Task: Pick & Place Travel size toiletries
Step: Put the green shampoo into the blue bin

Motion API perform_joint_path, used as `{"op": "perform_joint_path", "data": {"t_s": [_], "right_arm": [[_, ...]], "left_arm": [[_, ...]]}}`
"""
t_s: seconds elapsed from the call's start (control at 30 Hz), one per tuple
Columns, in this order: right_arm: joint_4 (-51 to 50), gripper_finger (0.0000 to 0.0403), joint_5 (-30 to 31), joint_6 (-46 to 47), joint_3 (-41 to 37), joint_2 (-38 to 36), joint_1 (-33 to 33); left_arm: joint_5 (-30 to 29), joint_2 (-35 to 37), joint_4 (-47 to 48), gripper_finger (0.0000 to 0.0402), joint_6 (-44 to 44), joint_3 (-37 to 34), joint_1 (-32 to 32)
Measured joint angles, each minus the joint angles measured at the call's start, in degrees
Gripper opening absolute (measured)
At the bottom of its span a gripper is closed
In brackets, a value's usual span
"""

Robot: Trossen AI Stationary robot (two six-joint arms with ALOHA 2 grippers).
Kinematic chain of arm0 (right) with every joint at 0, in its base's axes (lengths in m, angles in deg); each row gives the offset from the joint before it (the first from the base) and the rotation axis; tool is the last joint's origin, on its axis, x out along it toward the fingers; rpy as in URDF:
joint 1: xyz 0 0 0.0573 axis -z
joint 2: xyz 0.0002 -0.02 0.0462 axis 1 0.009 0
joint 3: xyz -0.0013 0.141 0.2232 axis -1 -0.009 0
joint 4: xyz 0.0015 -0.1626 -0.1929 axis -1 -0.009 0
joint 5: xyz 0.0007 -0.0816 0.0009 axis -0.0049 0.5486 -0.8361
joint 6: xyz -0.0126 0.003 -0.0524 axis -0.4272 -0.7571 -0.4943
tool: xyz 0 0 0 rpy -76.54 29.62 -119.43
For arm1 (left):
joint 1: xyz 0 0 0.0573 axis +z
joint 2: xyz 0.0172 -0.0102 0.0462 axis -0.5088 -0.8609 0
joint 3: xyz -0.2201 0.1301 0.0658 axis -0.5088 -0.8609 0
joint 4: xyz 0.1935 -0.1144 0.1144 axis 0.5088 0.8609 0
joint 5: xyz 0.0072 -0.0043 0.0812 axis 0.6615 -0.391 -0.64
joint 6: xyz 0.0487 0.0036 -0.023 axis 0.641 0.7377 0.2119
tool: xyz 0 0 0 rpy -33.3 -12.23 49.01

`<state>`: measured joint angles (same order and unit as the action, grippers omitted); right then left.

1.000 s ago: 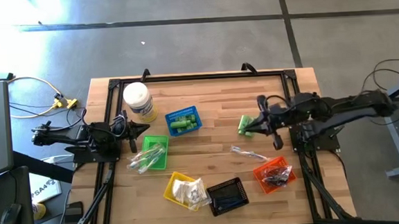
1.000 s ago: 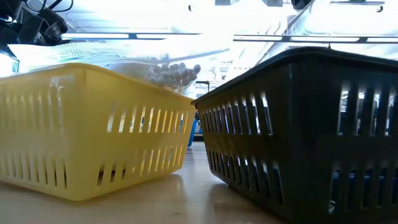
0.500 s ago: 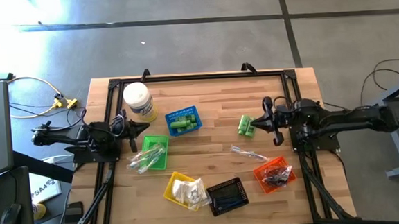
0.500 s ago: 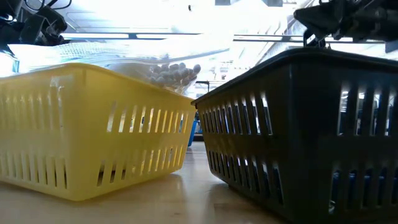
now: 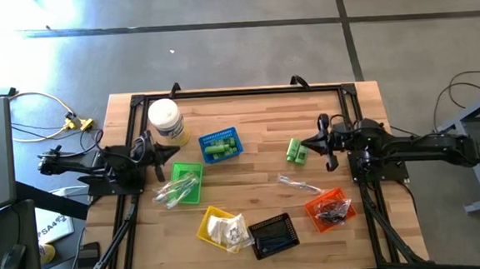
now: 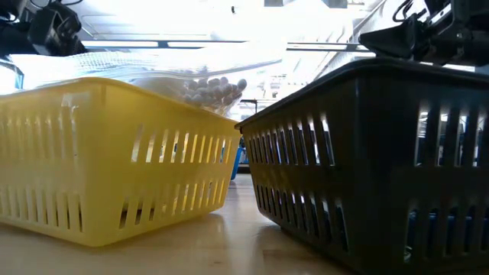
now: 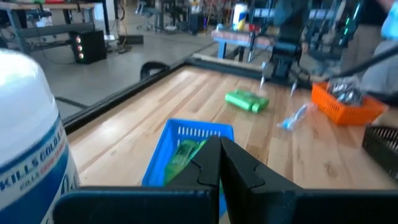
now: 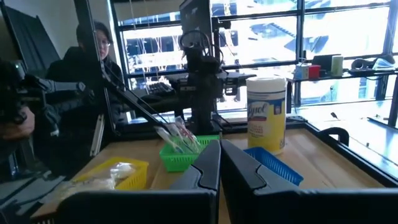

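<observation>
Green bottles (image 5: 296, 151) lie loose on the wooden table (image 5: 256, 117) just beside the right gripper (image 5: 316, 144), whose fingers are pressed together on nothing. More green bottles fill the blue basket (image 5: 221, 145) near the table's middle, beside the big white-lidded jar (image 5: 166, 121). A clear sachet with thin sticks (image 5: 300, 183) rests on bare wood between the loose bottles and the orange basket (image 5: 329, 209), which holds small dark pieces. Other clear sachets sit in the green basket (image 5: 185, 182), and white packets lie in the yellow basket (image 5: 218, 229); the black basket (image 5: 274, 235) next to it may hold something, but its contents are hard to make out. At the table's left edge the left gripper (image 5: 159, 154) waits beside the jar, its fingers also closed and empty.
</observation>
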<state>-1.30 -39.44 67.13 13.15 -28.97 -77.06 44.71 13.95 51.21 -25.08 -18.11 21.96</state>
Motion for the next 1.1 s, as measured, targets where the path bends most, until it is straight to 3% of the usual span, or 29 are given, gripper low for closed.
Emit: {"op": "perform_joint_path", "data": {"t_s": [0.3,0.47,0.63,0.77,0.9,1.0,1.1], "right_arm": [[0.7,0.0002,-0.2,-0.4,-1.9,0.0,0.1],[0.8,0.0002,-0.5,-1.0,-2.2,0.0,0.1],[1.2,0.0002,-2.8,-2.2,-2.2,0.0,0.1],[3.0,0.0002,-3.6,-1.7,-2.2,0.0,0.1],[5.8,0.0002,-9.5,-0.7,-2.2,0.0,0.0],[8.9,0.0002,-12.9,1.2,-2.2,0.0,0.1],[9.8,0.0002,-14.7,2.4,-2.2,-0.7,0.1]], "left_arm": [[-3.0,-0.4,-4.4,0.0,-2.8,0.1,0.0],[-3.9,-8.9,-4.7,0.0,-5.1,4.4,0.0],[-7.1,-26.7,-8.9,0.0,-3.0,14.5,0.0],[-10.3,-45.6,-8.3,0.0,-0.6,27.0,0.0],[-10.7,-62.9,-7.8,0.0006,4.2,41.1,0.4],[-8.4,-74.2,-2.0,0.0024,5.9,53.5,2.9],[-1.9,-84.5,6.8,0.0055,6.1,65.6,6.5]]}}
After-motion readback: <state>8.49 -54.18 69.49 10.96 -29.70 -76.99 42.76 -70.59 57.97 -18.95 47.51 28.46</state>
